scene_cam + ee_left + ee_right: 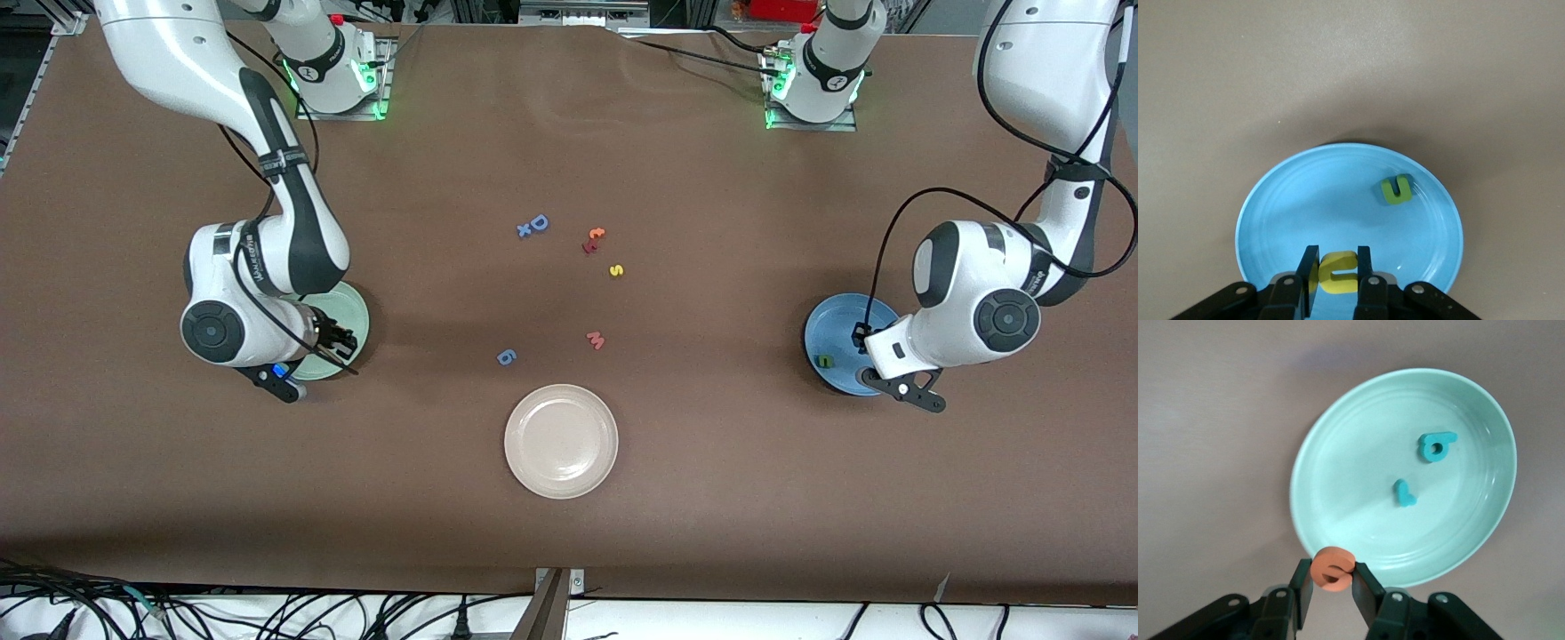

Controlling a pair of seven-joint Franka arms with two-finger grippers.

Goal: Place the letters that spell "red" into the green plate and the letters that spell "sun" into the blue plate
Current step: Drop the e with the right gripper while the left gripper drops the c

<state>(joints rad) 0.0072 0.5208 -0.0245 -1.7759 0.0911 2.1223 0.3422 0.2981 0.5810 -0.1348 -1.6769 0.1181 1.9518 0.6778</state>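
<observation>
My right gripper [1331, 565] [341, 343] hangs over the rim of the green plate [1338, 487] [348, 307], shut on the orange "e" [1333, 570]. The teal "d" [1435, 446] and teal "r" [1405, 493] lie in that plate. Over the blue plate [1285, 207] [834, 322], my left gripper [1338, 251] [861, 339] is shut on the yellow "u" [1338, 272]. The green "n" [1397, 189] [824, 361] lies in the blue plate. Out on the middle of the table lies the yellow "s" [616, 270].
A cream-white plate [561, 440] sits nearest the front camera. Loose letters lie mid-table: a pink "w" [596, 340], a blue "6" shape [506, 356], a blue "D" [539, 222] with a small blue "x" [524, 231], and orange and dark red letters [592, 240].
</observation>
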